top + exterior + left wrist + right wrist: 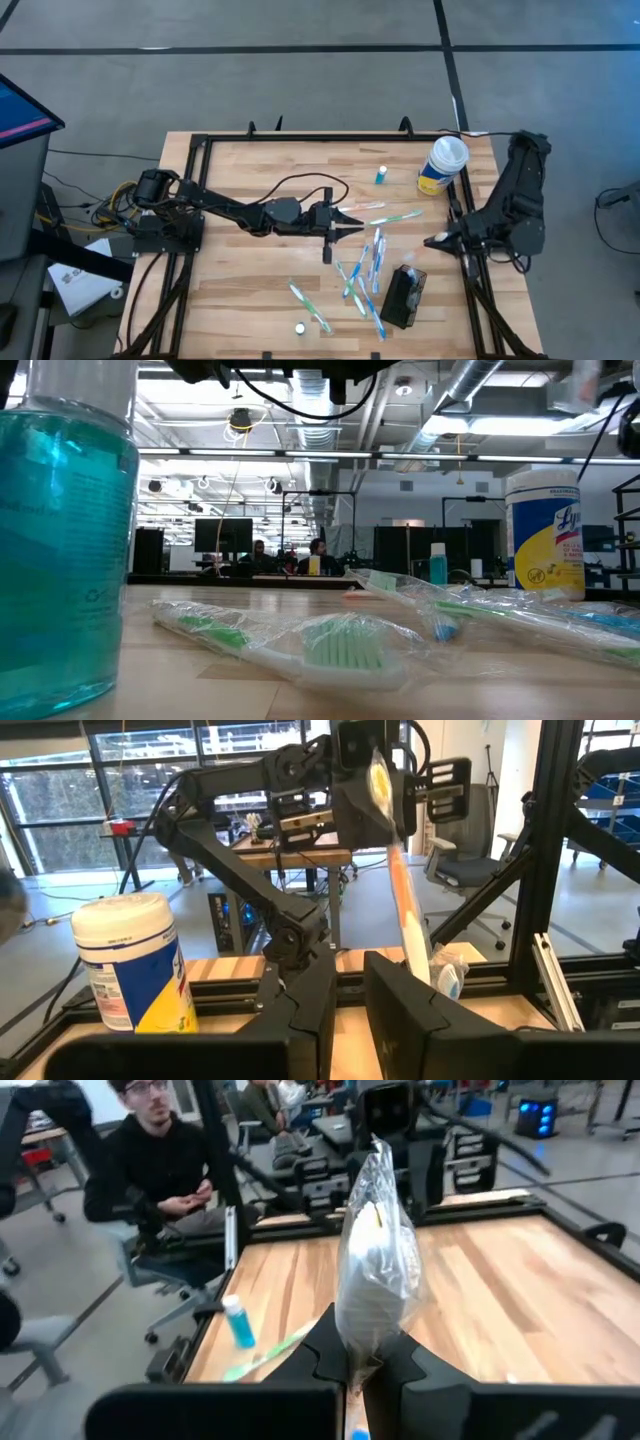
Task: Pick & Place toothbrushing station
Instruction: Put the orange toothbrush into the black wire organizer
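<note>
While the left tool waits, the right tool grips a wrapped toothbrush point(393, 216).

**Edges and blur are cutting things short**

In the low view, a blue bottle point(60, 530) is running off the left edge, its neck passing out of frame. The yellow-and-white canister point(545, 535) is blocking whatever stands behind it. In the right wrist view, a crinkled clear wrapper point(378, 1260) is masking its own contents. In the high view, the small white object point(299, 327) is staying too tiny to identify.

small black box-shaped toothbrushing station point(404, 297), lying on the table's near right part, beside scattered toothbrushes
</note>
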Robot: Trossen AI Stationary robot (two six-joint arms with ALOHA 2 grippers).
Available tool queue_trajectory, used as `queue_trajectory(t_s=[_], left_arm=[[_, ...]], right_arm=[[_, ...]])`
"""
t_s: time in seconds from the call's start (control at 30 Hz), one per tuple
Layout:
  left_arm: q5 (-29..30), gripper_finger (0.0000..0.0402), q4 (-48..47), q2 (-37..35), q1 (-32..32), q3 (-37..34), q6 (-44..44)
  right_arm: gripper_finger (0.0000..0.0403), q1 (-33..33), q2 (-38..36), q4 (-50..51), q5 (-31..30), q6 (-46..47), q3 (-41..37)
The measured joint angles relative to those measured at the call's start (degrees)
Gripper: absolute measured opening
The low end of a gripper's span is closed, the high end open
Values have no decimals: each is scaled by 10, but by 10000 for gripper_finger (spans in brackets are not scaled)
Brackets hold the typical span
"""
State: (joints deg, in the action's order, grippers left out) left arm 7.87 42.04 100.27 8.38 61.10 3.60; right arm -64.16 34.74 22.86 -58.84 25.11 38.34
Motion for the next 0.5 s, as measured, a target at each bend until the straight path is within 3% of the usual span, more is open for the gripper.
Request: queue_trajectory(t_s=[0.2,0.5], left_arm=[[-2,49,0,0,0,0,0],[-1,49,0,0,0,0,0]], right_arm=[[1,-34,7,121,-20,96,37],[1,-68,27,223,-10,212,67]])
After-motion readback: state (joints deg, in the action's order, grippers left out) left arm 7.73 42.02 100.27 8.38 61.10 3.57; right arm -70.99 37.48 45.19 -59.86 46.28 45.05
